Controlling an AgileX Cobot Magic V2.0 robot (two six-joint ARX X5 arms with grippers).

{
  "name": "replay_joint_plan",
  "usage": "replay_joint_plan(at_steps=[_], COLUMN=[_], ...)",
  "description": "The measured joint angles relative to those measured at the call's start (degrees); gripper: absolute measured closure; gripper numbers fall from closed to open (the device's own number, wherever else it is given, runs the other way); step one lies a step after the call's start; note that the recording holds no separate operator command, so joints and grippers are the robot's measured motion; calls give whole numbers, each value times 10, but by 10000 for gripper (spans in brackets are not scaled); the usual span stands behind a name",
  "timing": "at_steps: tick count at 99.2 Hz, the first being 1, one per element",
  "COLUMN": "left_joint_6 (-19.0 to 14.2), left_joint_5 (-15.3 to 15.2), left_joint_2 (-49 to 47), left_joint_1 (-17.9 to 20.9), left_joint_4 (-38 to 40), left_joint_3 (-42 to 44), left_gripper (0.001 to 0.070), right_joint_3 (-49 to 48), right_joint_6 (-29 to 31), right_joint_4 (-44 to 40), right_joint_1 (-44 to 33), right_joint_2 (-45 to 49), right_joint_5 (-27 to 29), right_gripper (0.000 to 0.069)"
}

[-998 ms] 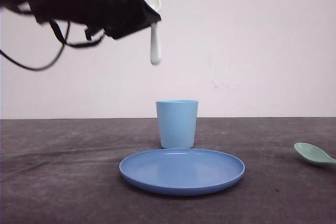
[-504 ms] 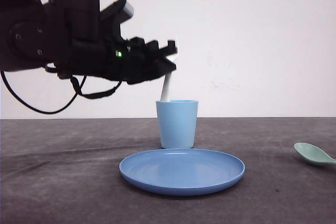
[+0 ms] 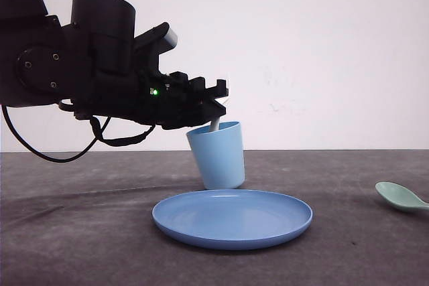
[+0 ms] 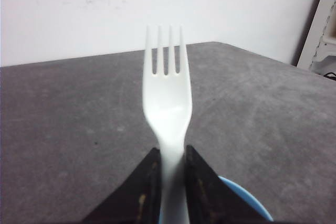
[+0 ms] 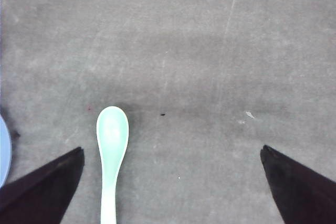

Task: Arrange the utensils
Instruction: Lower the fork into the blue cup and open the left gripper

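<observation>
Cup (image 3: 218, 155) now tipped, leaning left; half second ago stood straight. Left gripper (image 3: 216, 104) came lower, pushing fork (image 4: 168, 109) handle down into cup.

Left gripper pinched tight on fork, tines sticking up. Right gripper (image 5: 170, 182) spread wide, holds nothing, hangs over spoon (image 5: 111, 156).

Fork nearly in, not let go yet. Spoon still lying on table (image 3: 74, 232), far right, not picked up.

Plate (image 3: 232, 218) sits just before cup. Tipped cup may fall over.
</observation>
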Motion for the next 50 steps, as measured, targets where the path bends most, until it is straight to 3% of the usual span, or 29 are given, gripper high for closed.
replay_joint_plan(at_steps=[16, 33, 50], left_joint_6=[0, 0, 0], left_joint_5=[0, 0, 0], left_joint_2=[0, 0, 0], left_joint_1=[-6, -9, -9], left_joint_4=[-3, -19, 6], left_joint_3=[0, 1, 1], left_gripper=[659, 567, 546], right_joint_3=[0, 0, 0], right_joint_6=[0, 0, 0], right_joint_4=[0, 0, 0], right_joint_1=[0, 0, 0], right_joint_2=[0, 0, 0], right_joint_5=[0, 0, 0], right_gripper=[11, 11, 11])
